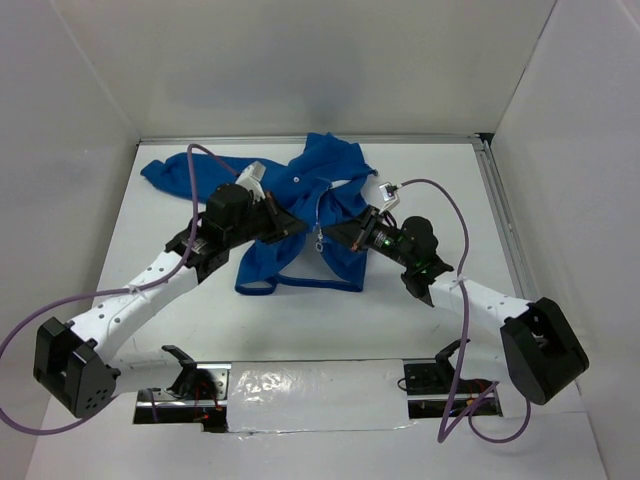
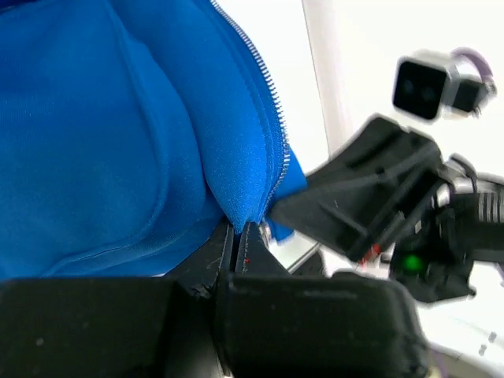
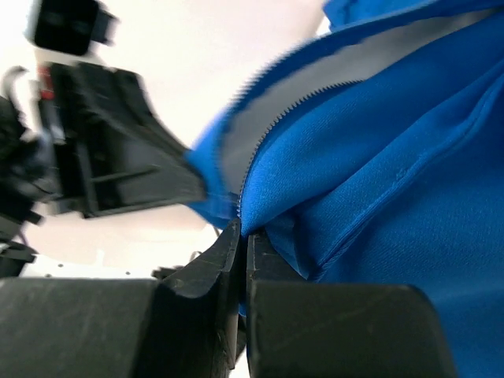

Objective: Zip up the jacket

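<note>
The royal-blue jacket (image 1: 325,185) lies bunched in the middle of the white table, front open, one sleeve stretched to the far left. My left gripper (image 1: 293,226) is shut on the left front edge beside the pale zipper teeth (image 2: 272,130); the fabric (image 2: 118,134) is pinched between its jaws (image 2: 240,232). My right gripper (image 1: 335,232) is shut on the right front edge (image 3: 394,157), its zipper teeth (image 3: 260,150) just above the jaws (image 3: 244,232). The two grippers face each other closely, lifting both edges. White lining (image 3: 370,59) shows inside.
A metal rail (image 1: 505,235) runs along the table's right edge, and white walls enclose the back and sides. Purple cables (image 1: 450,215) loop over both arms. The right gripper's black body (image 2: 370,197) fills the left wrist view's right side.
</note>
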{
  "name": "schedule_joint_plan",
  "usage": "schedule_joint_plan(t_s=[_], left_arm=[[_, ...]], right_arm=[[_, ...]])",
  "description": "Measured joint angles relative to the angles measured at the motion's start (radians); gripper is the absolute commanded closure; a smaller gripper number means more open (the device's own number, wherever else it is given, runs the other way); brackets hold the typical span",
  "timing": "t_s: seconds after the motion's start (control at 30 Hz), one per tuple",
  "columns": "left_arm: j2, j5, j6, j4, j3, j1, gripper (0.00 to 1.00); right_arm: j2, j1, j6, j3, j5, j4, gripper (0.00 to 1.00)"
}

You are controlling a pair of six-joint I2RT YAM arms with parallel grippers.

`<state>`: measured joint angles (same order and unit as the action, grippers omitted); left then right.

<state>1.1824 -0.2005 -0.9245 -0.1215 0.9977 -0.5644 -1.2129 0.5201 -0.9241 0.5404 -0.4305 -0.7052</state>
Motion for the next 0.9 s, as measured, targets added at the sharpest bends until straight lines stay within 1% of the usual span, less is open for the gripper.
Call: schedule_joint_plan(t_s=[0.17,0.4,0.53,0.73,0.9], left_arm=[[0.045,0.084,-0.064,0.025,0.002,-0.041,1.00],[0.061,0.178,-0.131,0.024,0.014,-0.095,1.00],[0.058,0.272,-0.156,0.018,0.014,-0.138,1.00],[0.042,0.356,-0.184,0.009,0.016,-0.178,1.00],[0.040,0.396,-0.208,-0.034,0.037,-0.187,1.00]], right_arm=[[-0.009,0.018,-0.037,0.000,0.026,-0.064,1.00],[-0.008,0.027,-0.044,0.000,0.079,-0.064,1.00],[0.000,0.036,-0.043,0.000,0.111,-0.062,1.00],[0.043,0.045,-0.023,-0.005,0.147,-0.035,1.00],[0.117,0.050,0.033,-0.006,0.174,0.054,1.00]])
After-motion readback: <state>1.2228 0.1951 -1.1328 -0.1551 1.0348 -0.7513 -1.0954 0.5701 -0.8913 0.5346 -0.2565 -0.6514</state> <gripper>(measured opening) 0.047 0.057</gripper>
